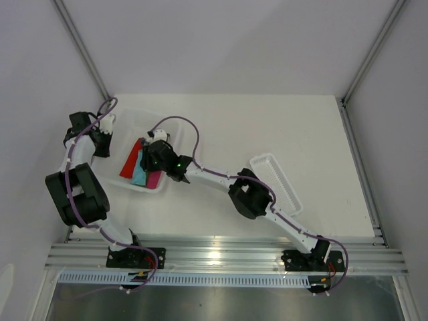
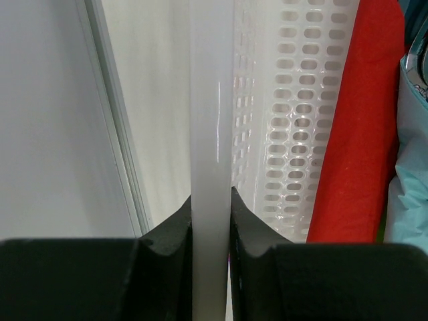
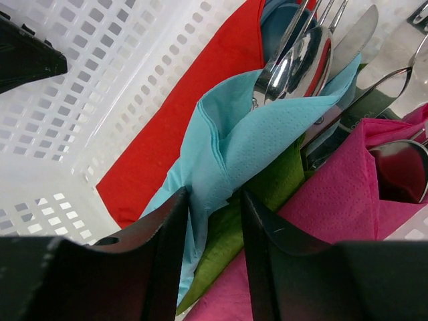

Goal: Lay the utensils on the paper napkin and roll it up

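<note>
Right pincer (image 3: 214,200) has its jaws partly spread, with the rolled teal paper napkin (image 3: 247,140) sitting loose between them and the utensils (image 3: 294,63) poking out the far end. Red roll (image 3: 167,134) lies just left, green roll (image 3: 267,194) and pink roll (image 3: 334,200) right, all in the white basket (image 3: 80,80). Left pincer (image 2: 210,214) is pinching the basket's rim. Looks like drop-off: best to open wide and lift straight up so no finger snags the paper.
</note>
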Robot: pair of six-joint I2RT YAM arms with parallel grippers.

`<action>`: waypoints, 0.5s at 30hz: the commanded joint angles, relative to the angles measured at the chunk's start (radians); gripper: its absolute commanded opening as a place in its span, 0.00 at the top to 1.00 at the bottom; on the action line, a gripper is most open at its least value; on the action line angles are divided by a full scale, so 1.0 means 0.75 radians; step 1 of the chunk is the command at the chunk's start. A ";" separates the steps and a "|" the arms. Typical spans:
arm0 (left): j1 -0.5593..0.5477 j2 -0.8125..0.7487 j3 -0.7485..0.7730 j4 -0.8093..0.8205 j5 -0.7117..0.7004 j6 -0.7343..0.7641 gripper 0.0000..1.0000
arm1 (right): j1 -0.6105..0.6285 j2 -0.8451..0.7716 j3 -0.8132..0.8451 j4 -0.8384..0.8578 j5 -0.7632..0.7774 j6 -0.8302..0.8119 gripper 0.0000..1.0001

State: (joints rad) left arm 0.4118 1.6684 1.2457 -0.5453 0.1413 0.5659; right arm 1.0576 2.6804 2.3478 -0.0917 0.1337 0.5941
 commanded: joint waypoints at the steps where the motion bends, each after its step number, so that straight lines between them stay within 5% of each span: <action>1: 0.034 0.031 0.020 0.032 -0.225 0.119 0.99 | 0.015 -0.089 0.011 -0.117 0.110 -0.037 0.59; 15: 0.036 0.021 0.020 0.036 -0.221 0.129 0.99 | 0.050 -0.113 0.019 -0.117 0.219 -0.150 0.58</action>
State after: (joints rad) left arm 0.4122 1.6695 1.2457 -0.5648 0.1413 0.5674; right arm 1.0882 2.6755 2.3478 -0.1116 0.2291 0.5186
